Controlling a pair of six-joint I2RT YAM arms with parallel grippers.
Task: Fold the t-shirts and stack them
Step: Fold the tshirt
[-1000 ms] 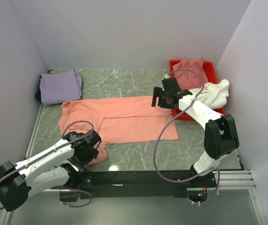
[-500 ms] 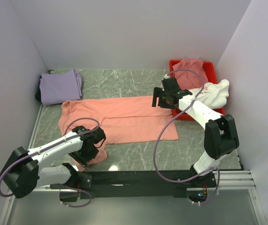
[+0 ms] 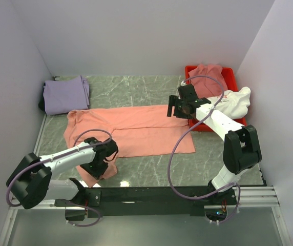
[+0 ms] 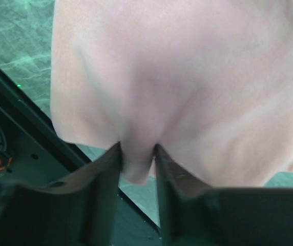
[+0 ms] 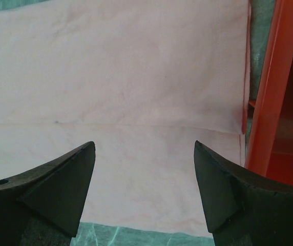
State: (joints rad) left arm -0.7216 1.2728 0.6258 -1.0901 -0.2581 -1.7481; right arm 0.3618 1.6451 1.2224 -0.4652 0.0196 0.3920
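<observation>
Left gripper [image 4: 138,154], lower left: jaws pinch near flap of salmon-pink t-shirt [image 3: 141,128], likely to fold it over. Right gripper [image 5: 144,148] jaws wide, empty, above shirt's right edge.

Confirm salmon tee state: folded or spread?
Mostly spread: salmon tee lies flat and long across the table, one folded-over layer edge showing; left gripper pinches its near corner.

Surface [image 3: 136,89]: green, marble-patterned top, enclosed by plain white walls [image 3: 136,36] on the far, left and right sides. Bin [image 3: 230,73]: red plastic, rectangular, open-topped, standing in the far right corner of the surface. Mounting plate [image 3: 151,195]: black, flat, laid along the near edge, with a silver rail [image 3: 262,193] at its right end.
</observation>
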